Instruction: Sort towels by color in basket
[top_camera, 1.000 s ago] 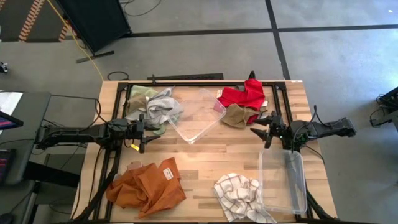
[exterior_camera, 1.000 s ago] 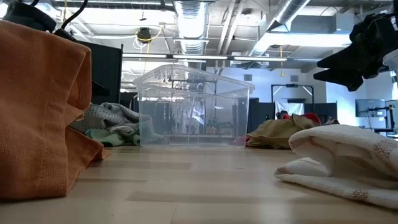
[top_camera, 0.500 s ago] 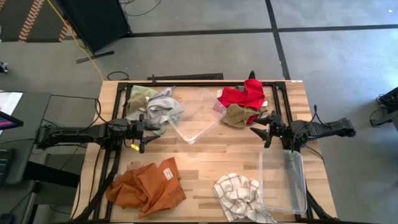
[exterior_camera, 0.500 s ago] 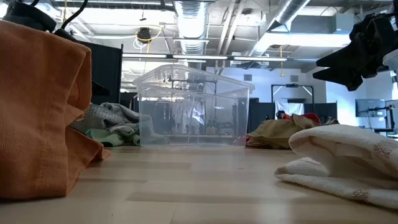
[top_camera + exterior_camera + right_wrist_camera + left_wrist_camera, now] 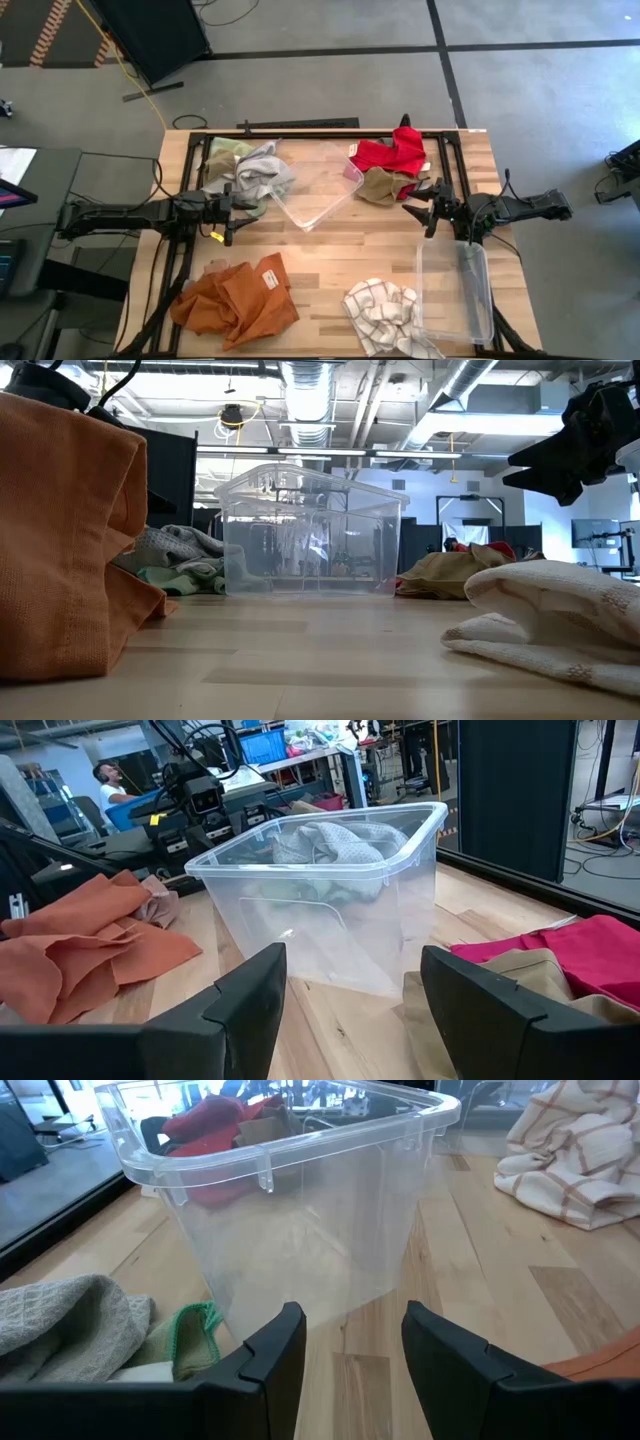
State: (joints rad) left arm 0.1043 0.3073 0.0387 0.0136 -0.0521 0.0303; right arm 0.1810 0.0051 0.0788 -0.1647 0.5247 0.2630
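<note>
Sorting has not started: all towels lie on the desk [image 5: 330,262] and both clear bins are empty. The step in hand is judged to be the first pick.

**Procedure.** Select one towel per arm, the nearest first. Descend over a raised fold, not a flat edge, so both fingers gather cloth. Where two towels touch, grasp the upper one only and lift straight up, so the lower is not dragged along.

**Layout, left to right.**
- Left tool [image 5: 228,205]: released, fingers apart, holding nothing, hovering at the desk's left middle.
- Pale green towel [image 5: 222,152] and grey towel [image 5: 263,172]: bunched together just beyond the left tool, the grey one nearest it.
- Rust-orange towel [image 5: 236,300]: near front-left corner, well apart from that tool.
- Tilted bin [image 5: 318,188]: desk centre, between the two tools.
- Checked towel [image 5: 382,312]: front centre, touching the second bin [image 5: 455,292].
- Red towel [image 5: 392,154] overlapping the tan-brown towel [image 5: 382,184]: far right, just beside the right tool.
- Right tool [image 5: 418,211]: released, empty.
</note>
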